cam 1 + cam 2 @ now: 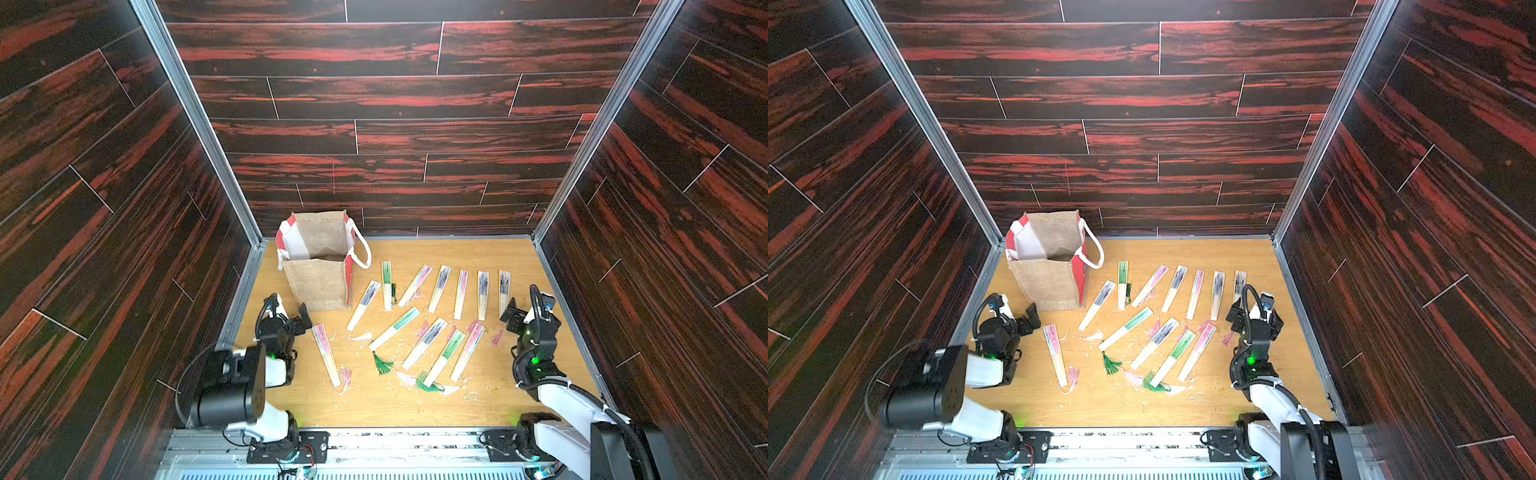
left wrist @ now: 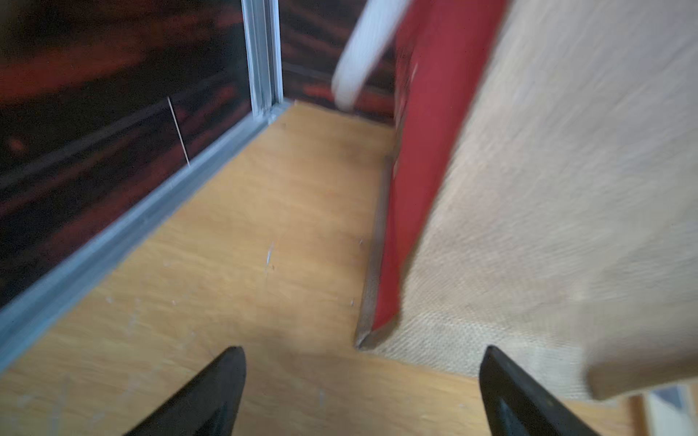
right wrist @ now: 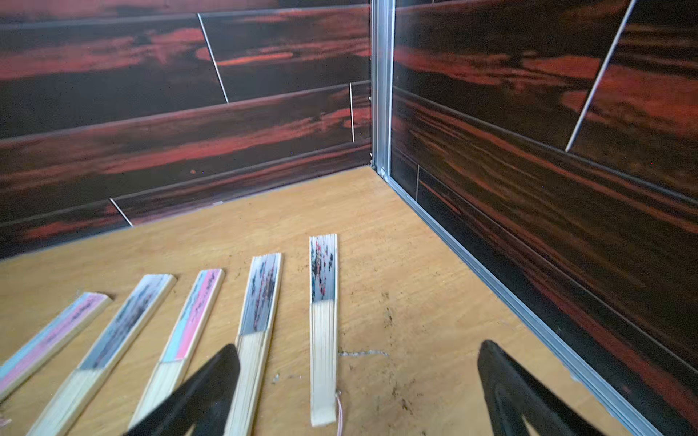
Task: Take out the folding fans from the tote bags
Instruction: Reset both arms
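The tan burlap tote bag point(image 1: 318, 282) point(image 1: 1050, 282) stands upright at the back left, mouth open, showing white lining and a brown floor. Several closed folding fans lie flat on the wooden table to its right in both top views, such as a green one point(image 1: 387, 284) and a black-grey one point(image 1: 424, 343). One pink fan point(image 1: 326, 353) point(image 1: 1055, 353) lies alone near my left arm. My left gripper point(image 1: 304, 316) point(image 2: 362, 349) is open and empty at the bag's point(image 2: 566, 188) near-left bottom corner. My right gripper point(image 1: 509, 313) point(image 3: 359, 343) is open over the butt end of the rightmost fan point(image 3: 323, 321).
Dark red wood-pattern walls with aluminium rails point(image 1: 245, 286) close in the table point(image 1: 374, 403) on three sides. The bag's white rope handle point(image 1: 365, 249) hangs over its right side. Loose green and pink tassels point(image 1: 382, 363) and thread scraps lie among the fans.
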Tool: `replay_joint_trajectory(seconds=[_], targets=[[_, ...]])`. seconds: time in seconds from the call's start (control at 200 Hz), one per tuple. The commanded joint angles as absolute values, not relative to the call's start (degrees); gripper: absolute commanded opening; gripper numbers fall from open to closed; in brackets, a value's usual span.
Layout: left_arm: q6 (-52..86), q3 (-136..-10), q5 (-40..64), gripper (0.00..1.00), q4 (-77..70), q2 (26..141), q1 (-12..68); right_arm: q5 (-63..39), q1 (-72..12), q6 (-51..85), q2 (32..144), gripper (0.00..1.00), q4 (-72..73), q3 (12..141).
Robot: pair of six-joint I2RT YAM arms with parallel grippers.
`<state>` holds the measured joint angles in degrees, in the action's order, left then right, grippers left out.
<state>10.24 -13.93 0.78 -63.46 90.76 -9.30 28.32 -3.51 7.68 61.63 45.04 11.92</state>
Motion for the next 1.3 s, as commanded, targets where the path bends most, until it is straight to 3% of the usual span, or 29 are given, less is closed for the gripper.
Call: replay_joint_trajectory(seconds=[0.0,0.075,0.596,0.787,0.917,0.977,1.298], targets=[[10.4,-18.1,-1.1,0.99,-61.3,89.5,-9.1,24.0,-1.7,7.8,64.2,0.98,52.6,10.6],[9.3,-22.3,-3.8,0.99,-49.2,87.4,-7.6,22.4,-0.5,8.4,66.8,0.99,56.0,9.9],[8.6,-22.6,-4.9,0.99,-49.4,87.7,-6.9,10.4,6.0,8.8,90.2,0.98,83.6,8.2],[8.6,-22.6,-5.0,0.99,-49.4,87.7,-6.9,9.6,6.3,8.8,89.2,0.98,80.1,9.2],[8.5,-22.6,-5.0,0.99,-49.3,87.7,-6.8,-7.8,6.3,2.0,89.4,0.99,64.4,17.9],[8.5,-22.6,-5.0,0.99,-49.3,87.7,-6.8,-10.4,7.6,2.8,89.4,0.99,66.6,16.8],[8.5,-22.7,-5.1,0.99,-49.2,87.8,-6.7,-10.3,7.6,2.8,89.3,0.99,66.1,17.0]])
